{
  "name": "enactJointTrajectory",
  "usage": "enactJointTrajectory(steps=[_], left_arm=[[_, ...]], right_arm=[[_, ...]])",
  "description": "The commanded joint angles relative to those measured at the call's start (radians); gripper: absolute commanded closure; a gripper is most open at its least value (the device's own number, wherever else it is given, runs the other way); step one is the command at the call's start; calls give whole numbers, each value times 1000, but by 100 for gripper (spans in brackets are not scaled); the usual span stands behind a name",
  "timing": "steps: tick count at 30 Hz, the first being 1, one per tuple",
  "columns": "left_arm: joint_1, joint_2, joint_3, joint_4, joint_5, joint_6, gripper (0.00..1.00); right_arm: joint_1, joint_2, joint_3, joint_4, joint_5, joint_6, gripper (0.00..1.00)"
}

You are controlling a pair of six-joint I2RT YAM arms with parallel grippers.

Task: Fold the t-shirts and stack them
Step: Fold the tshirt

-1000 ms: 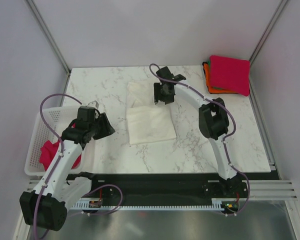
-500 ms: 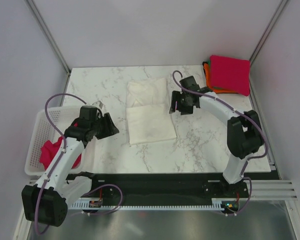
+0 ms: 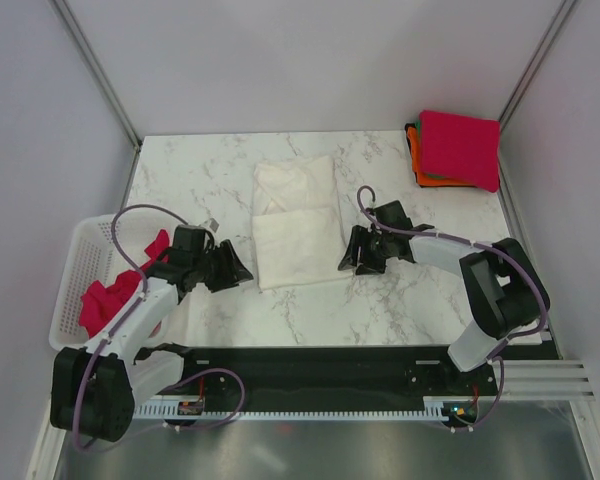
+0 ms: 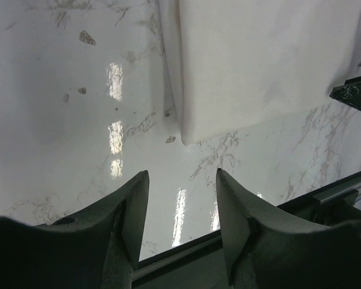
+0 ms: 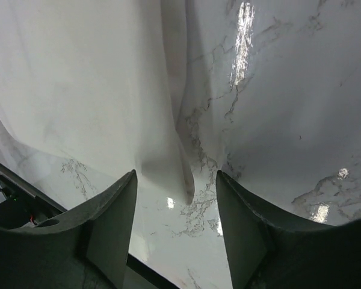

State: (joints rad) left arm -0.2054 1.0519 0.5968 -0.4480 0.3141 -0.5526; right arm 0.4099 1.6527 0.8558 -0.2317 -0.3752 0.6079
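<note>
- From the overhead view I have the white t-shirt [image 3: 295,222] lying folded flat near the middle of the marble table [image 3: 180,170], long side running 12 to 6 o'clock. The near half looks like a doubled layer.
- My left gripper [image 3: 232,268] sits low over the marble at the shirt's 7 o'clock corner, just beside the cloth and not on it.
- In the left wrist view the two fingers [image 4: 129,223] stand apart with only bare marble between them. The shirt's corner lies ahead of them toward 1 o'clock.
- My right gripper [image 3: 357,256] is at the shirt's 4 o'clock corner, pointing toward 9 o'clock at the cloth's edge.
- In the right wrist view its fingers [image 5: 246,229] are spread. The folded corner of the shirt lies on the table just beyond the tips, in line with the gap, and nothing is pinched.
- At the table's 1 o'clock corner sits the stack [image 3: 458,150] of folded shirts, magenta on top with an orange edge showing beneath it. It is well apart from both grippers.
- Off the table's 8 o'clock side I see the white lattice basket [image 3: 80,235], with a crumpled magenta shirt [image 3: 105,300] inside it.
</note>
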Motion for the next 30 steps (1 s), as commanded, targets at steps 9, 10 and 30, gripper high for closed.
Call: enactJointTrajectory(steps=[9,10,30], left_arm=[[-46,-67,-199,221,39,-191,47],[-48,-63,-209,256,40,-199,47],[-141,207,-282,650,-55,-378,55]], right_arm=[[3,12,-35,97,-25,-8,82],[3,10,-38,98,-28,-10,85],[3,2,-58,129,-37,-26,98]])
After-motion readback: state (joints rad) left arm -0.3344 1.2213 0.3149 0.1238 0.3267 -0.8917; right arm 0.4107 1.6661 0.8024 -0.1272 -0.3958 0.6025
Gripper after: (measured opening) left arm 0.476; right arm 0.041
